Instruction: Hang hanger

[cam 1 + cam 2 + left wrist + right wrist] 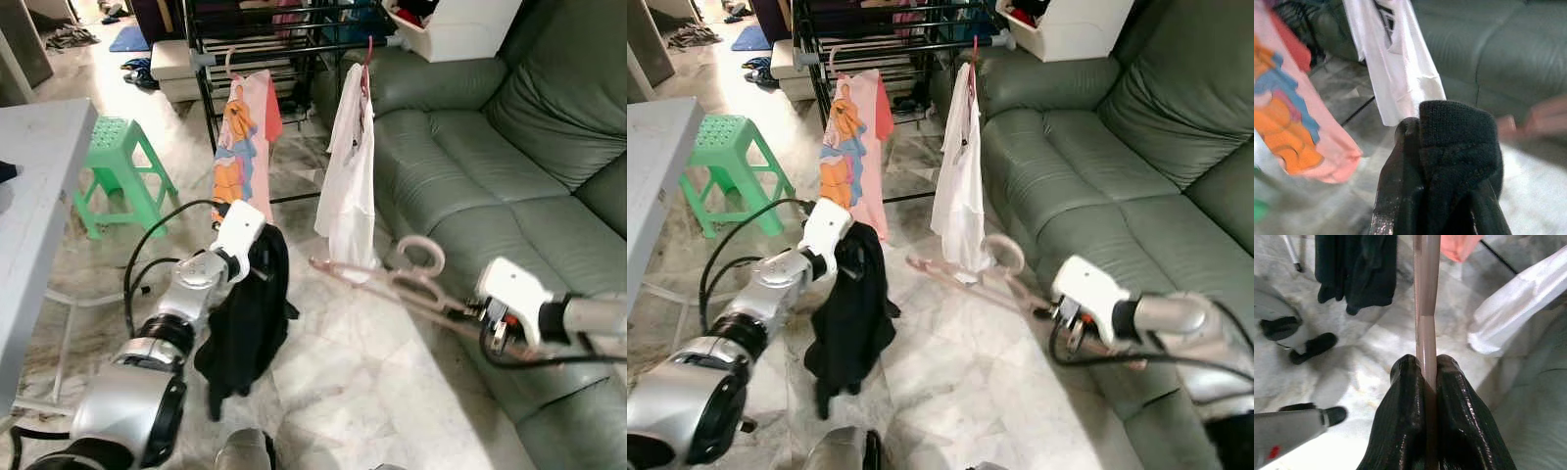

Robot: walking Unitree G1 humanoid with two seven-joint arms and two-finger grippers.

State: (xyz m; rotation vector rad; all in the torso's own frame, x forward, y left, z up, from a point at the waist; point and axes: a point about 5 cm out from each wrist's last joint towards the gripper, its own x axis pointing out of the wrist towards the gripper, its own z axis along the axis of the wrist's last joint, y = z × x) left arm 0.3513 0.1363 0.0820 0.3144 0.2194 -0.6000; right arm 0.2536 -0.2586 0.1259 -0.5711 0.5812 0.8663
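Only partway: pink hanger [392, 282] pinched in right gripper [1426, 382] beside the sofa [509, 147], black garment [250, 313] clamped in left gripper [1442, 161], neither yet on the rack [274, 20]

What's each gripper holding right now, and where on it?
Left gripper is shut on a bunched fold of the black garment, which hangs down from it. Right gripper is shut on one arm of the pink hanger, hook end pointing away.

Pink hanger [392, 279] held level; hook upward.
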